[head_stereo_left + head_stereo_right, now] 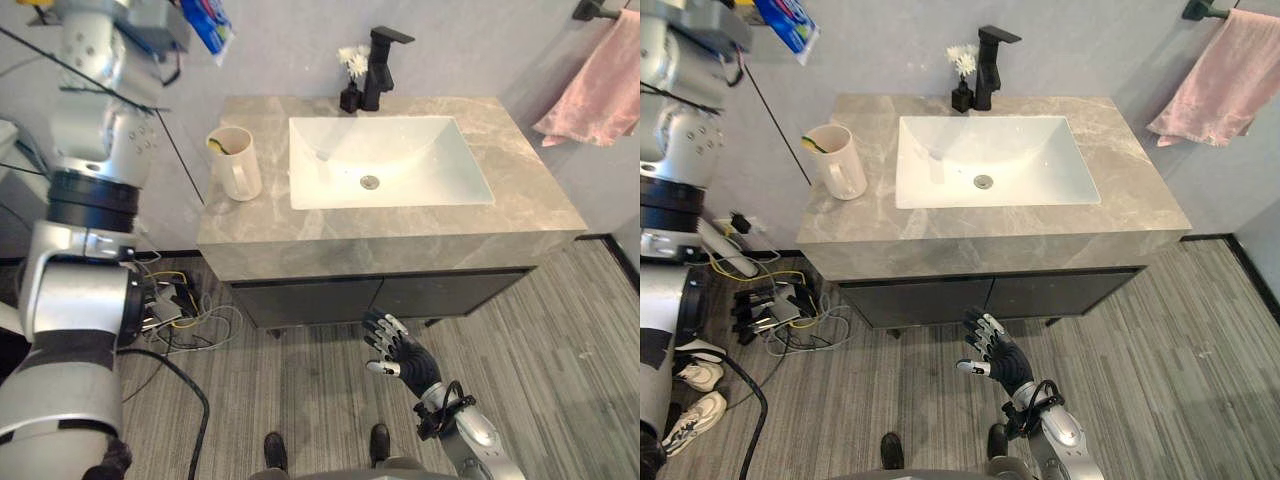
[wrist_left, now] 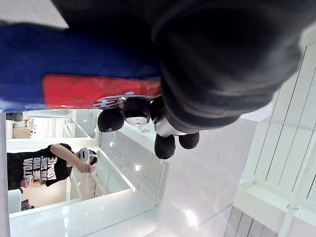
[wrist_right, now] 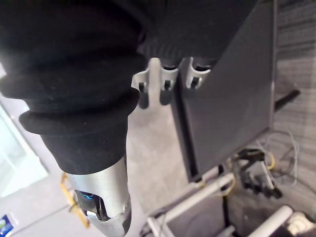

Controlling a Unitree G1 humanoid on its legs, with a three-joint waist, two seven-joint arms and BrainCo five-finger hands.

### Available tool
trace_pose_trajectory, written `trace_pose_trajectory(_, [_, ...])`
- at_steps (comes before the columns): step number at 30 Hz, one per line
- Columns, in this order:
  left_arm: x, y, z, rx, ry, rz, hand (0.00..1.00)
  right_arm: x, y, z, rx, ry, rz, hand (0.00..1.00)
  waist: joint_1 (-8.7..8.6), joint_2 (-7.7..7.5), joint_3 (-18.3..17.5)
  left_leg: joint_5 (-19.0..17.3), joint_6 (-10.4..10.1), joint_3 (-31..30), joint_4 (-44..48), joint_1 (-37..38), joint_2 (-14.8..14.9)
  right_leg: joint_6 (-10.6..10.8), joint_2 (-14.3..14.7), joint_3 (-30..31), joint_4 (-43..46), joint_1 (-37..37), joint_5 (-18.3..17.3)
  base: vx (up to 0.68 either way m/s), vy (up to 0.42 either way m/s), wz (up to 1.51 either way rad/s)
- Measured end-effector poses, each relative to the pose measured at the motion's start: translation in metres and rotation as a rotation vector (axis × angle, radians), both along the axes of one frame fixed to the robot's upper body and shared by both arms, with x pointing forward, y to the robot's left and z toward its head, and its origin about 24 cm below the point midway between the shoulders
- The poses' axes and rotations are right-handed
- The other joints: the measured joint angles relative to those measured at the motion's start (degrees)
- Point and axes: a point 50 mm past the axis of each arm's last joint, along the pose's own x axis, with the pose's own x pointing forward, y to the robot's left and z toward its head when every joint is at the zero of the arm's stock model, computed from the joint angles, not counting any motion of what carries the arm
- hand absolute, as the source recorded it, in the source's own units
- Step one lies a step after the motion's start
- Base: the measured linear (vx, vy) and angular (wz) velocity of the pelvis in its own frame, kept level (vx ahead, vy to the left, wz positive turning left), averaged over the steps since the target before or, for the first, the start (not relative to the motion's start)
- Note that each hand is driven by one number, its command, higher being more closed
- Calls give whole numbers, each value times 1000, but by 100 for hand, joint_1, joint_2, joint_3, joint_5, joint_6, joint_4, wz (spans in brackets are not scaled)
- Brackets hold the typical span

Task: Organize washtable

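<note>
Blue-and-red packet (image 1: 207,22), clasped in the curled fingers of the raised left hand (image 2: 165,131), hangs aslant high by the wall, above and left of the white cup (image 1: 236,162) on the left end of the washtable counter (image 1: 380,235). The cup thus lies down and rightward from the packet, and the left hand is much the nearer. The right hand (image 1: 395,343) hovers low before the cabinet, fingers spread and empty.

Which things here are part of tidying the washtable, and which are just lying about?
Job: blue and red tube held in the left hand; white mug with a yellow item inside; washtable.
Lying about: pink towel; black faucet; flower vase; right hand, open, idle.
</note>
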Motion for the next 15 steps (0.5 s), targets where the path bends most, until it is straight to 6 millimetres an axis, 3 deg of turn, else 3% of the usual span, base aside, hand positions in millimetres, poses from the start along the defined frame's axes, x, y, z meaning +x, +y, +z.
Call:
trace_pose_trajectory(9, [-2,2,12,-4,-29,58,100,-1,3,0,2,2,-15,0,-49,-266,212,0,1,85,4,-208,-3,-2,-3,89,-2,-268,39,3,2,-3])
trace_pose_trajectory(15, [-4,5,14,6,-39,100,100,-2,2,1,3,-12,-23,0,-37,-338,341,-1,1,119,4,-284,-8,-24,-7,122,-4,-360,64,-8,-1,-3])
